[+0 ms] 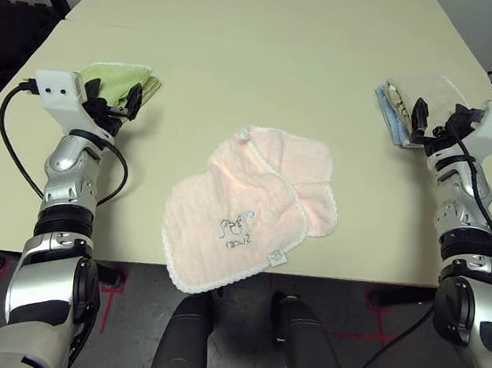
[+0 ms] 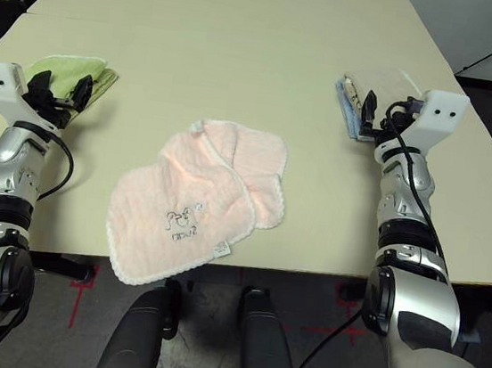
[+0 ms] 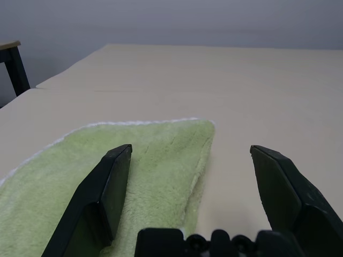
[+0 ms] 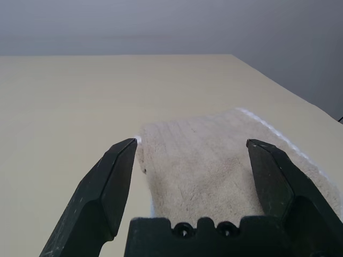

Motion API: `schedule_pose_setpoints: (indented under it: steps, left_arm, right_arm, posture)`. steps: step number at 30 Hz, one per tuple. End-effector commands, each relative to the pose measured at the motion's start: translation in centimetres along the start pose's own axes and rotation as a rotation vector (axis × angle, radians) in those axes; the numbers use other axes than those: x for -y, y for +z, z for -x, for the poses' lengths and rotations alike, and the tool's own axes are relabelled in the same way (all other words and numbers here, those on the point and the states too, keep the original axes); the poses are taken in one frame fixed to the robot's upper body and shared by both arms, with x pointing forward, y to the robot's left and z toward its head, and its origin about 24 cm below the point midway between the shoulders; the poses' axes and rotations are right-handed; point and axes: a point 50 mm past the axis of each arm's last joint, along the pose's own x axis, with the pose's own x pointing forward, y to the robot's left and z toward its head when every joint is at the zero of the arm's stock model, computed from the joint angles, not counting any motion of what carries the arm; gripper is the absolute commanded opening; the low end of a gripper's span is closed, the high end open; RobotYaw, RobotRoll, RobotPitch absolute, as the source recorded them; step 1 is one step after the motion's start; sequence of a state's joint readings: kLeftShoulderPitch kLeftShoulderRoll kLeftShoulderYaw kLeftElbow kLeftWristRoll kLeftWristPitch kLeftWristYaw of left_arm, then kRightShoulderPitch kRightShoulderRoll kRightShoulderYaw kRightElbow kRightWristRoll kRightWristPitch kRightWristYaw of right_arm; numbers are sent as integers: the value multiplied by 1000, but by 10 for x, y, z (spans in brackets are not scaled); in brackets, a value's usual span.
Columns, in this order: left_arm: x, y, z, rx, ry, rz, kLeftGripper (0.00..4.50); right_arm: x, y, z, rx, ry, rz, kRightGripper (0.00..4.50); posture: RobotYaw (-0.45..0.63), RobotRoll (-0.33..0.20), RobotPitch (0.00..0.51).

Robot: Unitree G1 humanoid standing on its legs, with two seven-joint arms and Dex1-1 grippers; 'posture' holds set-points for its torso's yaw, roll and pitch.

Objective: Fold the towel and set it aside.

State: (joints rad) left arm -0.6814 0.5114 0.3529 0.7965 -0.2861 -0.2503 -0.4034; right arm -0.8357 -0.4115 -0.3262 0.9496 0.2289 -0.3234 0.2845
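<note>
Beige tabletop (image 1: pixel 270 61), wide and plain, running from near edge up toward twelve o'clock.

Pale pink towel (image 1: pixel 248 207) at centre, toward six o'clock, lying rumpled and partly doubled over itself, lower corner hanging just past the near table edge; scalloped white border all round, small dark drawing with lettering (image 1: pixel 235 229) facing up, white tag (image 1: pixel 277 258) at the hem near five o'clock of the cloth. Well apart from both arms.

Silver left arm at nine o'clock, left gripper (image 3: pixel 190 182) raised above the table, black fingers (image 3: pixel 104 193) spread wide with nothing between them but the view of cloth below. Silver right arm at three o'clock, right gripper (image 4: pixel 187 176) likewise raised, fingers (image 4: pixel 107 184) parted wide and gripping nothing.

Light green folded towel (image 1: pixel 120 79) at ten o'clock, flat on the table, just ahead of and beneath the left gripper. Beige-and-blue folded towels (image 1: pixel 409 101) at two o'clock, stacked, beige on top with a blue layer showing at the side, just ahead of the right gripper.
</note>
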Motion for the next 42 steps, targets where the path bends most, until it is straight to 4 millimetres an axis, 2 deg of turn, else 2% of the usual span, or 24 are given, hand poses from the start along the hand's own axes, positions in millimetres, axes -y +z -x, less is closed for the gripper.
schedule_pose_setpoints:
  steps: [1,17,23,29,32,38,42]
  left_arm:
    - [2,-5,2,-13,-2,2,4500]
    - [0,-4,2,-20,-14,-9,4500]
    - [-9,5,2,31,69,-84,4500]
    - [-9,11,-1,75,100,-111,4500]
    - [-5,10,-3,55,34,-82,4500]
    - [2,20,-4,-51,-402,-37,4500]
    - [6,26,-2,-107,-585,-31,4500]
  right_arm:
    - [3,-5,3,-18,-12,5,4453]
    - [4,-10,6,-50,10,10,4453]
    - [5,-10,6,-50,14,21,4453]
    - [7,-7,3,-38,-36,-22,4453]
    - [6,-7,3,-42,-21,-12,4453]
    - [-5,-7,2,-45,78,0,4453]
    - [-12,-7,1,-45,162,-27,4453]
  posture:
    - [-41,0,146]
    - [-37,0,144]
    - [-34,0,143]
    - [-30,0,141]
    - [-27,0,141]
    - [-22,0,148]
    - [-18,0,149]
